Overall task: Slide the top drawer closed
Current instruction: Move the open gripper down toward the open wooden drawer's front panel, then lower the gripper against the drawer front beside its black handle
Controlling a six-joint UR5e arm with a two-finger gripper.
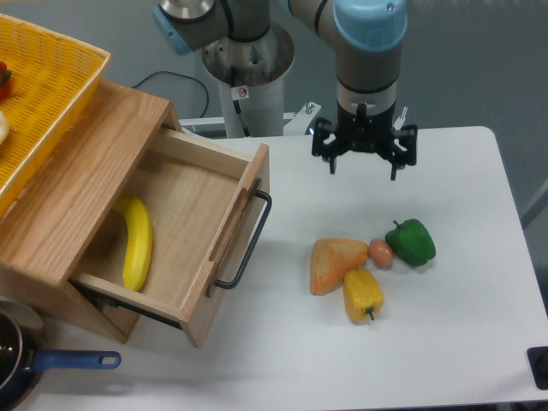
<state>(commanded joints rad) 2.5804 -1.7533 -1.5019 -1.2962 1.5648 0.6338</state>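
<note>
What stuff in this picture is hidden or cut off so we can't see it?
- Yellow plastic mesh basket: cut off by the left edge.
- Dark pan with blue handle: mostly beyond the bottom-left corner.
- Yellow banana in the light oak wooden drawer: upper end hidden under the cabinet top.
</note>
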